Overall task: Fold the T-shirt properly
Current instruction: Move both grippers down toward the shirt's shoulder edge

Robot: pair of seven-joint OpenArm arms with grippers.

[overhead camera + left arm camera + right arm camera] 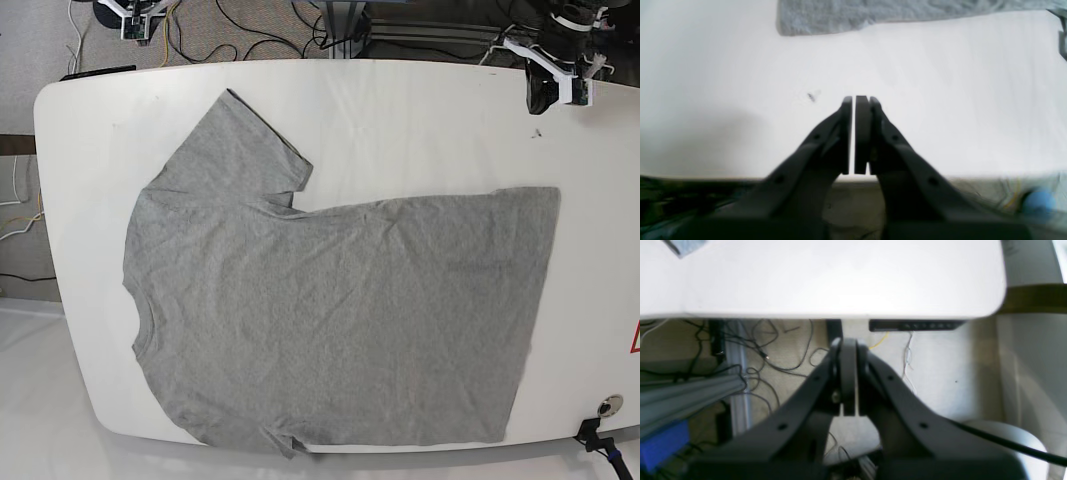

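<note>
On white table (pixel 400 110): T-shirt (pixel 340 310) flat, well clear of both jaws.

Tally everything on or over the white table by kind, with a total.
T-shirt (grey, spread flat): 1
Grippers at the table's far edge: 2, left gripper and right gripper, both with jaws closed and holding nothing
Table (white): 1
Total: 4

This looks like a robotics lab: a white tabletop (pixel 400 110) with rounded corners stands over loose cables (pixel 780 353) strewn on the floor, beside aluminium framing (pixel 690 393) (the bolt-together extrusion sort), and a control panel (pixel 917 325) sits under the tabletop's edge.
</note>
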